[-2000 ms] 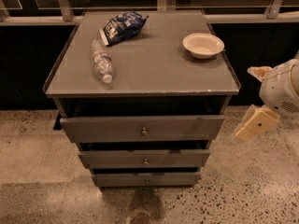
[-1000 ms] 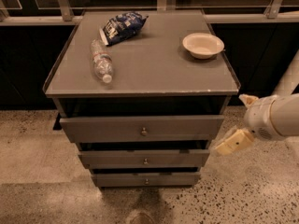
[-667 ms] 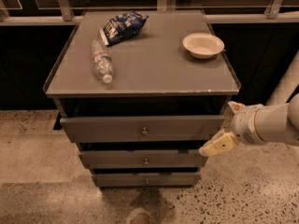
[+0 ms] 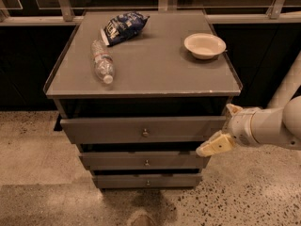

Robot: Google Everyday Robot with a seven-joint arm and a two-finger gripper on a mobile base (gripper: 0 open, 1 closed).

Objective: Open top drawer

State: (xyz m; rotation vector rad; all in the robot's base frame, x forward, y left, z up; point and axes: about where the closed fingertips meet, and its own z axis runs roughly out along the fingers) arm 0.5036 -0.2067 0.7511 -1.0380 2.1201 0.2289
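Where the bench [image 4: 155,74] top overhangs, the top drawer [image 4: 117,130] sits just below it, knob [image 4: 145,133] at centre, with a dark gap above its front; contents hidden. The gripper [image 4: 215,130] is at the drawer's right end, jaws spread wide, holding nothing. On the bench: white bowl [image 4: 204,45], only its pale inside showing; clear bottle [image 4: 101,62] on its side; blue bag [image 4: 123,26] behind it.

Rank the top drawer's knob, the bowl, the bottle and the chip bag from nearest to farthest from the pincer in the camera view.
The pincer is low at the right front corner of the cabinet.
1. The knob, at the centre of the top drawer.
2. The bowl, back right on top.
3. The bottle, lying on the left.
4. The chip bag, back left.
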